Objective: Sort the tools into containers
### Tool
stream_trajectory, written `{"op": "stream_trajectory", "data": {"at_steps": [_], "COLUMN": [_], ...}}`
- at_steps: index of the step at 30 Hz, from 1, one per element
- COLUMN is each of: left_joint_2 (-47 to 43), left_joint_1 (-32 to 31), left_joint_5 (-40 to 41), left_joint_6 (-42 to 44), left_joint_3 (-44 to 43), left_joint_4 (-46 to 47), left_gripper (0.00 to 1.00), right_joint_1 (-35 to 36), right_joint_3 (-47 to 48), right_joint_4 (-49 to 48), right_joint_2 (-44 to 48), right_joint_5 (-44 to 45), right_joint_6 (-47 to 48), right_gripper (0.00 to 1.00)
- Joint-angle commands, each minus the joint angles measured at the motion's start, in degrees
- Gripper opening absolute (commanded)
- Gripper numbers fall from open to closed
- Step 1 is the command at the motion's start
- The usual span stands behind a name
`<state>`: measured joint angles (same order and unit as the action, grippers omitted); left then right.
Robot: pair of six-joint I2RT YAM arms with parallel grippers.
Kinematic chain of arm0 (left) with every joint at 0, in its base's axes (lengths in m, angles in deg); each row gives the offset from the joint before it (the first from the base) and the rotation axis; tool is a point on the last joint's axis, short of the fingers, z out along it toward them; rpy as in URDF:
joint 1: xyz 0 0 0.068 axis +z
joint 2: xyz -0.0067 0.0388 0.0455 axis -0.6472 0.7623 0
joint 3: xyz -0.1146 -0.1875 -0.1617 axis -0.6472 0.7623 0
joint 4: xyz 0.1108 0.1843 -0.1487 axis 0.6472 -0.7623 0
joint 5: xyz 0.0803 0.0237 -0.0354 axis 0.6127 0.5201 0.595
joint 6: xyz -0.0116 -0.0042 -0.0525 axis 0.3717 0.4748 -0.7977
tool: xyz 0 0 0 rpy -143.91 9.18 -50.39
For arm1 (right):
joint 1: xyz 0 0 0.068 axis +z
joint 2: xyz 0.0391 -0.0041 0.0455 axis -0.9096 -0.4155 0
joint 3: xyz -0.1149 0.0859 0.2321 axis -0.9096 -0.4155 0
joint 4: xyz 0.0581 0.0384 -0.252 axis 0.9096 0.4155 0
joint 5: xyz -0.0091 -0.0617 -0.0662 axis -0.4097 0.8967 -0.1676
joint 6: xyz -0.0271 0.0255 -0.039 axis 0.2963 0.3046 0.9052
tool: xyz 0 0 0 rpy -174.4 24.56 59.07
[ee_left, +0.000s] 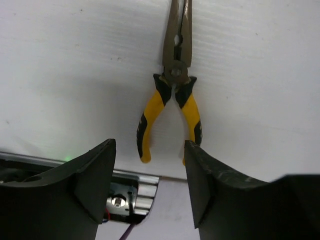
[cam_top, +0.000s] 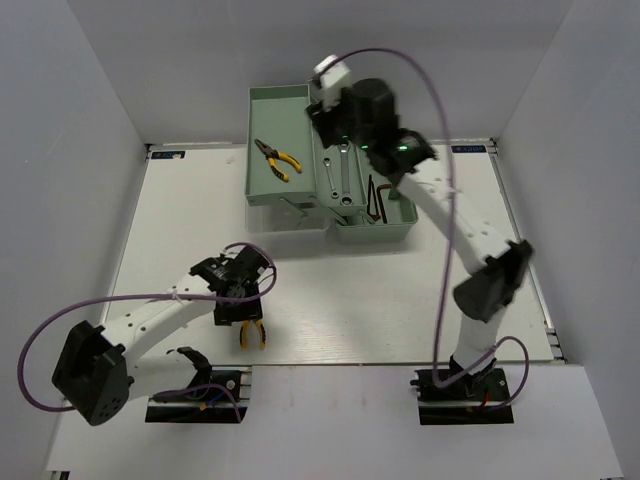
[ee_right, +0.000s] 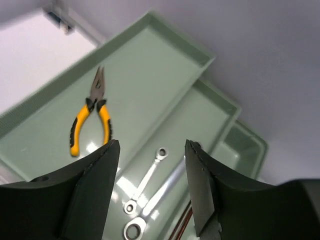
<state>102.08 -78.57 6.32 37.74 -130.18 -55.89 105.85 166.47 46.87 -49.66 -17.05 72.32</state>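
One yellow-handled pliers (cam_top: 252, 334) lies on the white table near the front edge, also in the left wrist view (ee_left: 172, 95). My left gripper (cam_top: 248, 308) hovers just over it, open and empty (ee_left: 150, 172). The pale green toolbox (cam_top: 262, 97) stands open at the back. Its left tray holds the other pliers (cam_top: 277, 160) (ee_right: 90, 117). The middle tray holds the short wrench (ee_right: 147, 180) and the long wrench (ee_right: 165, 192). The right tray holds hex keys (cam_top: 378, 200). My right gripper (cam_top: 328, 120) hangs above the trays, open and empty (ee_right: 152, 185).
The table's front edge and the left arm's metal base plate (ee_left: 132, 192) lie just in front of the pliers' handles. White walls enclose the table on three sides. A purple cable (cam_top: 440, 200) loops along the right arm.
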Motion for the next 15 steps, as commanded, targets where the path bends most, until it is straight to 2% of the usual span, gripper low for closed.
{"op": "stream_trajectory", "data": {"at_steps": [1, 3, 4, 6, 7, 12, 15], "left_joint_2": [2.91, 4.32, 4.94, 5.56, 5.56, 7.66, 9.25], "left_joint_1": [0.01, 0.01, 0.01, 0.01, 0.01, 0.01, 0.01], "left_joint_5": [1.82, 1.82, 1.82, 2.34, 2.34, 2.34, 1.82], "left_joint_6": [-0.87, -1.57, -1.57, -2.18, -2.19, -2.19, -2.19], "left_joint_3": [2.89, 3.52, 3.52, 4.22, 4.22, 4.75, 5.97], "left_joint_4": [4.39, 5.89, 6.41, 7.03, 7.03, 7.56, 9.75], "left_gripper": [0.66, 0.59, 0.49, 0.44, 0.44, 0.44, 0.44], "right_joint_1": [-4.18, -6.9, -8.22, -10.33, -11.04, -15.6, -17.19], "right_joint_3": [-8.71, -13.67, -20.74, -25.53, -32.34, -47.49, -51.3], "right_joint_4": [1.48, 1.22, 0.87, -0.26, -1.4, -4.75, -4.93], "right_joint_2": [11.87, 17.74, 19.25, 24.42, 25.58, 34.72, 38.68], "right_joint_5": [-5.74, -8.91, -10.4, -11.64, -12.78, -16.9, -18.93], "right_joint_6": [-8.46, -10.65, -10.92, -12.06, -12.24, -15.84, -19.25], "right_gripper": [0.61, 0.61, 0.61, 0.61, 0.61, 0.61, 0.61]}}
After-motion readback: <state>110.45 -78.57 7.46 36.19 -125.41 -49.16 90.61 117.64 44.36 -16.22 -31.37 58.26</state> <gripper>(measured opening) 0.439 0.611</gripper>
